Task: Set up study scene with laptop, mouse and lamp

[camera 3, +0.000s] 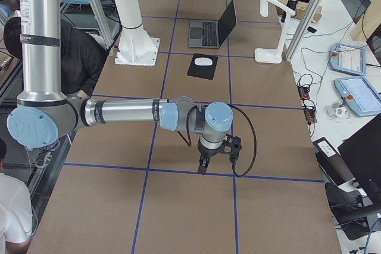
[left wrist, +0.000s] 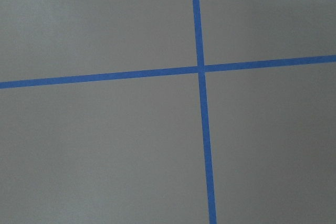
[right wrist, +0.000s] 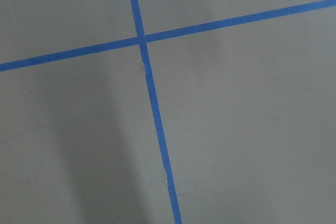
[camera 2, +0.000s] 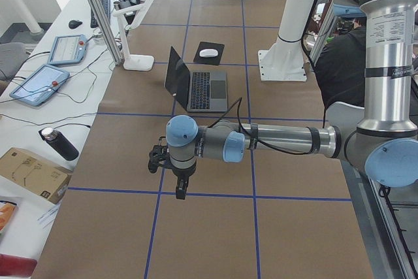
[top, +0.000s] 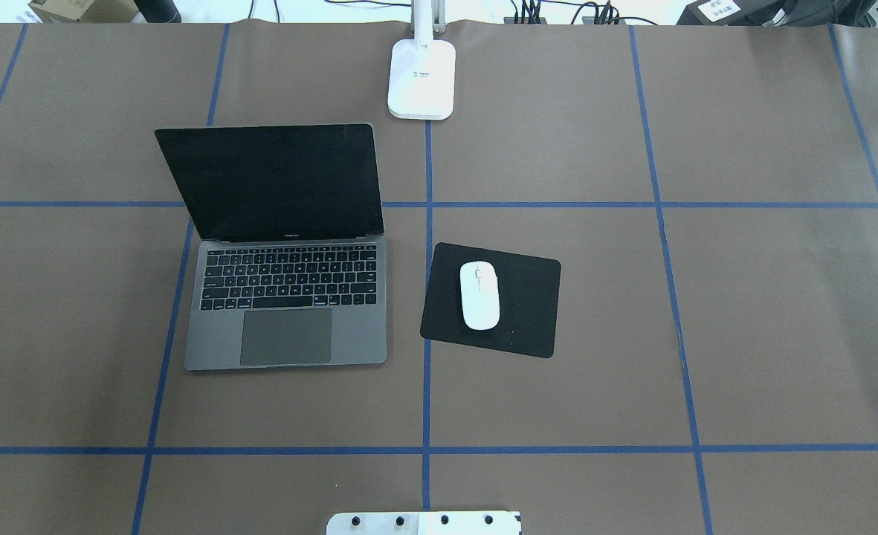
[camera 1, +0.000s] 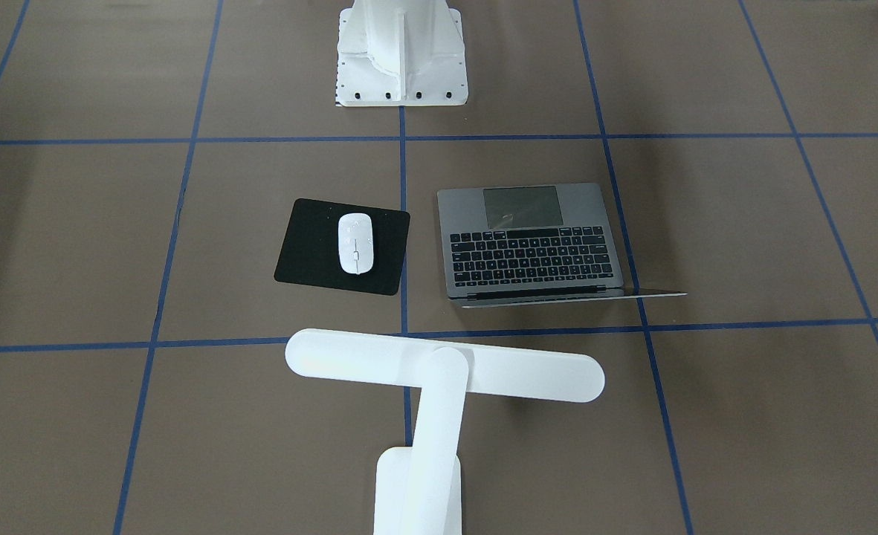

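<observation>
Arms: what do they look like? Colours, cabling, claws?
Left arm and right arm match: silver-grey tubes, light-blue joint caps, grey joint housings. Each carries a black cable looped at the wrist and a small black claw: left claw, right claw.

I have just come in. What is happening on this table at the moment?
Nothing is being handled right now. The thin grey metal laptop stands open with a dark screen. Beside it, the small white oval mouse lies on a black square mouse pad. The white T-shaped desk lamp stands at the far edge. The left hand and the right hand hang over bare brown table, away from these things; whether they are open cannot be told.
</observation>
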Action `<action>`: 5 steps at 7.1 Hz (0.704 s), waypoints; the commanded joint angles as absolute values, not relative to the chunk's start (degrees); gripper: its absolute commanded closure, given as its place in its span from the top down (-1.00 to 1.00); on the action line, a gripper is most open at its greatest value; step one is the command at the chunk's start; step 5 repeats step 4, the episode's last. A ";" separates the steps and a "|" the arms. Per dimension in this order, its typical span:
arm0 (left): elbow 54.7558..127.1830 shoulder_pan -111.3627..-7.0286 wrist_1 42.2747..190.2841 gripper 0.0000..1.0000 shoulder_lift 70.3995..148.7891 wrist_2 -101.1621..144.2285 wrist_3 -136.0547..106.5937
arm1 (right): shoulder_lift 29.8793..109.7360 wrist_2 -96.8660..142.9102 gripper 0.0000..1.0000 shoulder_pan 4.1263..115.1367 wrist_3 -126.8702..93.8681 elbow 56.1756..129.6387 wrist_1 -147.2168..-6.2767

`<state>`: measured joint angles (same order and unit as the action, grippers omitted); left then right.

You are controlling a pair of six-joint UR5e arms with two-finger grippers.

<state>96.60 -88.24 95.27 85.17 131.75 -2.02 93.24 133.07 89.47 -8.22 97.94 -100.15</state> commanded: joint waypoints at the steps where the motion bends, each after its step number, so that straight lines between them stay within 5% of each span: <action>1: 96.59 -88.24 95.27 0.99 85.17 131.75 -2.02 | 93.25 133.07 1.00 89.47 -8.26 97.91 -100.02; 5: 96.50 -88.24 95.19 0.99 85.17 131.84 -2.02 | 93.25 133.50 0.99 89.47 -8.26 98.00 -100.02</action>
